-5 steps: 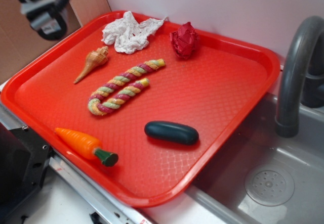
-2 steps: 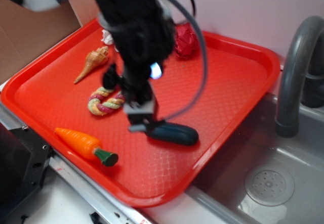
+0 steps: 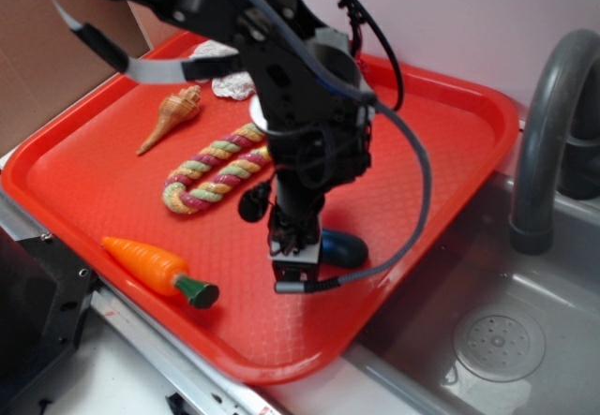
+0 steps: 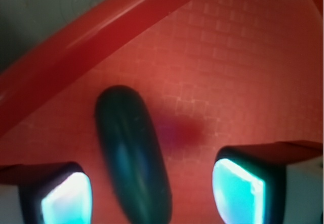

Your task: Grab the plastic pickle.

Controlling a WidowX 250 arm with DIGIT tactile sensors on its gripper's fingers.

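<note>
**Two fingers astride the pickle, nothing gripped**

Two views to go on. From the exterior camera I see the arm reaching down over the red tray [image 3: 441, 143], its gripper [image 3: 296, 263] low over the tray floor, toward 5 o'clock of the tray's middle. The plastic pickle [image 3: 343, 247] lies just behind the gripper, at its 2 o'clock; only the rounded right end shows, the rest is hidden by the wrist. I cannot tell from here how wide the jaws stand. At 9 o'clock from the gripper, near the tray's front rim, lies the orange carrot [image 3: 155, 267]. The striped rope toy [image 3: 217, 170] is at 11 o'clock, the shell [image 3: 172, 115] beyond it, and a bit of white cloth [image 3: 230, 83] shows behind the arm. Off the tray's right side I see the grey sink [image 3: 487, 340] and faucet [image 3: 548, 125].

On the wrist camera the jaws stand wide apart — one fingertip [image 4: 66, 196] at 7 o'clock, the other at 5 o'clock. The pickle [image 4: 132, 155] lies lengthwise between them, close to the left fingertip and well apart from the right one. Nothing is gripped — whether the left pad touches it I cannot tell. The tray rim [image 4: 81, 49] runs diagonally across at 10 o'clock.
</note>
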